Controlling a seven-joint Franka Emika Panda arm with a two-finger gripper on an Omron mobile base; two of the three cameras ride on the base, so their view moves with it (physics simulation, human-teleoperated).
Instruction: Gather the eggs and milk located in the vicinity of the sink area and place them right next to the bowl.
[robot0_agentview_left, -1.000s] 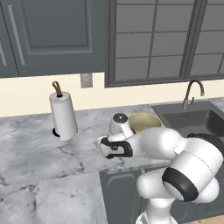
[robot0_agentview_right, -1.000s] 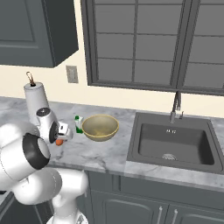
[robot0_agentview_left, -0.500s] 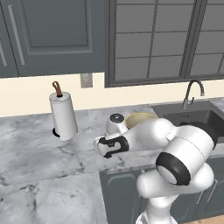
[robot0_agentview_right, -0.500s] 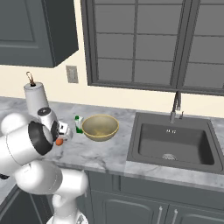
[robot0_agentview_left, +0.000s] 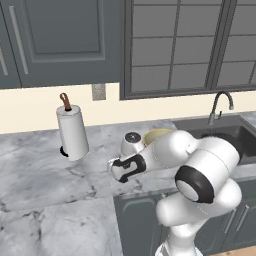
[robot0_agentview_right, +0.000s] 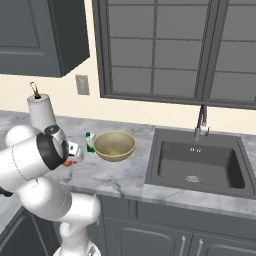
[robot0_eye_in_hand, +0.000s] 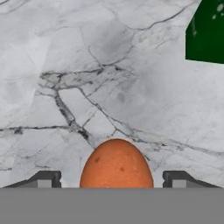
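An orange-brown egg lies on the marble counter between my finger tips in the hand view, with a gap on each side. My gripper is open around it and touches nothing. From the right base view the egg peeks out beside the gripper, left of the tan bowl. The milk stands against the bowl's left side, and its green band fills a top corner of the hand view. The gripper sits low over the counter, and my arm partly hides the bowl.
A paper towel roll stands at the back left of the counter. The dark sink with its curved faucet lies to the right of the bowl. Cabinets hang above on the left.
My hand has shifted a little to the left and stayed low over the counter. The elbow has swung up and away from the camera. The egg, milk and bowl have not moved.
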